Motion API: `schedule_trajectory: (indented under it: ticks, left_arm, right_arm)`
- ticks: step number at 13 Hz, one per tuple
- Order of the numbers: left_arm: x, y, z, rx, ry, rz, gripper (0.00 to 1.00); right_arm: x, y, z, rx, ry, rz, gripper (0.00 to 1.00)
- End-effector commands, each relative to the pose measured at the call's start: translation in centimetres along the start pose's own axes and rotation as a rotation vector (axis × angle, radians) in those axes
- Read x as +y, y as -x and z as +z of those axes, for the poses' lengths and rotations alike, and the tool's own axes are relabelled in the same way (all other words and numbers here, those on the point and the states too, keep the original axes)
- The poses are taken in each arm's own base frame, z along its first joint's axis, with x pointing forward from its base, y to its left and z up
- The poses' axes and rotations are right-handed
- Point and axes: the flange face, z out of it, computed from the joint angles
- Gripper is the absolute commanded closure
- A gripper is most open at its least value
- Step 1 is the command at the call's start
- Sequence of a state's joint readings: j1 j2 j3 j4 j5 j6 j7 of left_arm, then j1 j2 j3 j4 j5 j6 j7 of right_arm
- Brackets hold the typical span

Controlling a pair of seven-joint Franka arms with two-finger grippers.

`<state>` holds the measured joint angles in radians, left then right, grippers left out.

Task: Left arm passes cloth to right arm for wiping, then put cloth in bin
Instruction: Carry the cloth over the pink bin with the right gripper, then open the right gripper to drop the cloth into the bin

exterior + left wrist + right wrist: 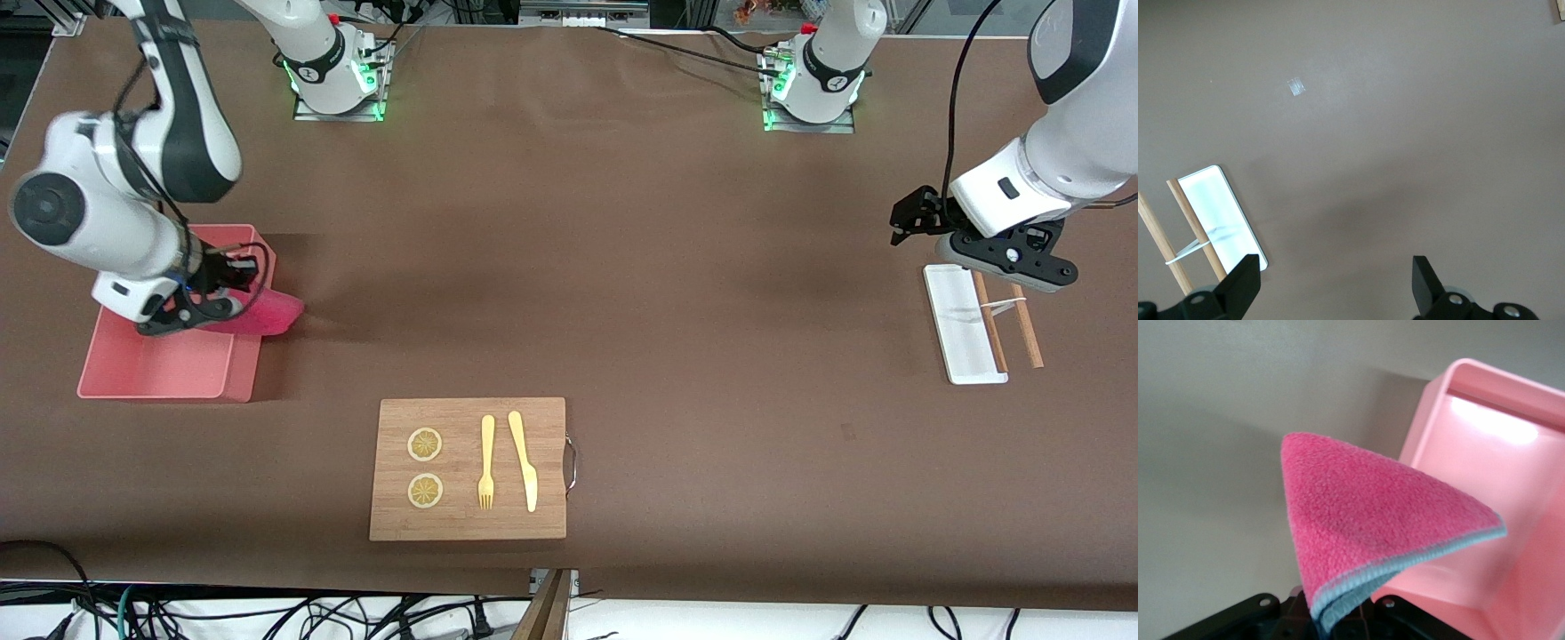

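My right gripper (233,300) is shut on the crimson-pink cloth (271,313), which sticks out folded past the bin's rim. In the right wrist view the cloth (1371,527) shows its light blue edge, held over the corner of the pink bin (1491,520). The pink bin (169,364) stands at the right arm's end of the table. My left gripper (909,220) is open and empty, up over the table beside the small white tray (962,324) at the left arm's end; its fingertips (1245,283) show wide apart in the left wrist view, gripper (1336,285).
A wooden cutting board (468,468) with two lemon slices, a yellow fork and a yellow knife lies near the front camera. Two wooden sticks (1022,324) lie beside the white tray (1221,213). A small scrap of tape (1296,86) lies on the brown table.
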<state>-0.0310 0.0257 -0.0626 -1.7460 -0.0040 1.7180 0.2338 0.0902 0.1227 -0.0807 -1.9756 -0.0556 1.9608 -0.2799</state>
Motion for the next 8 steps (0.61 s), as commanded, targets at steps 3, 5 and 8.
schedule_trajectory:
  ticks: [3, 5, 8]
  left_arm:
    - [0.0, -0.9, -0.5, 0.01, 0.003, -0.01, 0.0]
    - [0.0, -1.0, -0.5, 0.009, 0.003, -0.009, 0.0]
    - [0.3, -1.0, -0.5, 0.009, 0.0, -0.001, 0.0]
  right_arm:
    - [4.7, 4.7, -5.8, 0.003, 0.009, -0.063, 1.0]
    - [6.6, 5.7, -6.6, 0.003, 0.025, -0.09, 1.0]
    - [8.0, 6.4, -6.4, 0.0, 0.021, -0.101, 1.0]
